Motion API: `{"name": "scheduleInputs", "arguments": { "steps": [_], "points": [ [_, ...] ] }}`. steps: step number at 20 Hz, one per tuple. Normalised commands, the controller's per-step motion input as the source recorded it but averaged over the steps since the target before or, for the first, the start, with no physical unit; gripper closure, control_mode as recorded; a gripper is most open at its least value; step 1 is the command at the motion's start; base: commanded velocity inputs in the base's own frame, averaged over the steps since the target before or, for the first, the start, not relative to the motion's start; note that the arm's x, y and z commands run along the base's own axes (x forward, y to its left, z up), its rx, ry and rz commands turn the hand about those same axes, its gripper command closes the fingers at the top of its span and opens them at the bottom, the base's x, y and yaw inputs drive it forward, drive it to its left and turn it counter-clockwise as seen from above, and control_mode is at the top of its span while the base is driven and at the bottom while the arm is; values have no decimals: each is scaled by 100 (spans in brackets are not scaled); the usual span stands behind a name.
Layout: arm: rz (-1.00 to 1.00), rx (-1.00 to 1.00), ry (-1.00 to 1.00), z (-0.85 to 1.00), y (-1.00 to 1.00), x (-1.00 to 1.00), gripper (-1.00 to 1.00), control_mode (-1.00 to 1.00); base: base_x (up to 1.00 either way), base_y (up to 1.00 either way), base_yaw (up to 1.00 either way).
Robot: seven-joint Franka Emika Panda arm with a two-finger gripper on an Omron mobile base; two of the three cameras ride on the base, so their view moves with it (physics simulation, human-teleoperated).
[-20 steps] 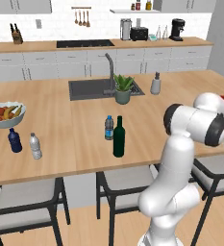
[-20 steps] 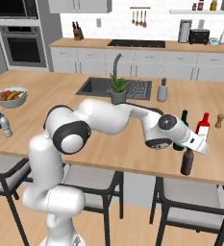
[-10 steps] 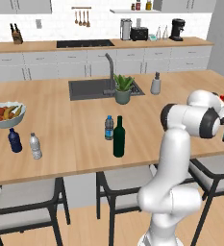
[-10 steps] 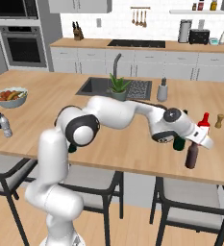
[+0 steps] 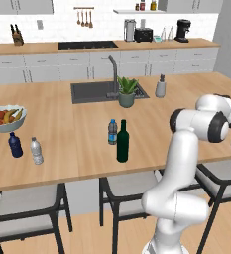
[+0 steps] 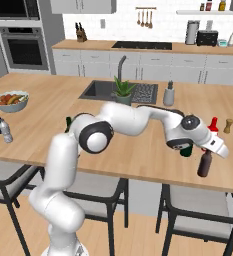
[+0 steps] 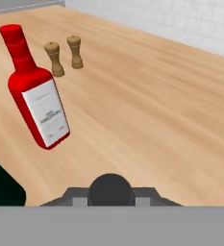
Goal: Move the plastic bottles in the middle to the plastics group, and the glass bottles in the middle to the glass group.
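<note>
My gripper (image 6: 207,149) is shut on the neck of the slim brown bottle (image 6: 204,165), held upright over the counter's right end. In the hand view its dark cap (image 7: 110,189) sits between the fingers of my gripper (image 7: 110,198). Just beyond it stand the red bottle with a white label (image 7: 38,103) and a dark green bottle (image 6: 187,150), partly behind my arm. The blue-capped water bottle (image 5: 112,132) and the tall green wine bottle (image 5: 122,141) stand mid-counter. At the left end are the navy bottle (image 5: 15,145) and the silvery-clear bottle (image 5: 36,151).
Two wooden mills (image 7: 53,58) (image 7: 75,51) stand behind the red bottle. A fruit bowl (image 5: 5,118) sits at the far left, and a sink (image 5: 94,92), a potted plant (image 5: 127,92) and a soap dispenser (image 5: 160,87) lie further back. Stools line the counter's front edge.
The arm has swung further right with the brown bottle in the gripper, bringing it closer to the red and green bottles. Nothing else has moved.
</note>
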Motion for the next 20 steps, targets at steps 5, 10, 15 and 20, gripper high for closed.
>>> {"name": "scheduleInputs", "arguments": {
  "steps": [5, 10, 15, 20],
  "points": [
    [0, 4, 0, -1, -18, 27, 100, -100, 0, 0, 0],
    [0, 0, 0, -9, -8, 23, 100, -100, 0, 0, 0],
    [0, 0, -1, 0, 0, 11, 100, -100, 0, 0, 0],
    [0, 0, -8, -7, 1, 0, 100, -100, 0, 0, 0]
  ]
}}
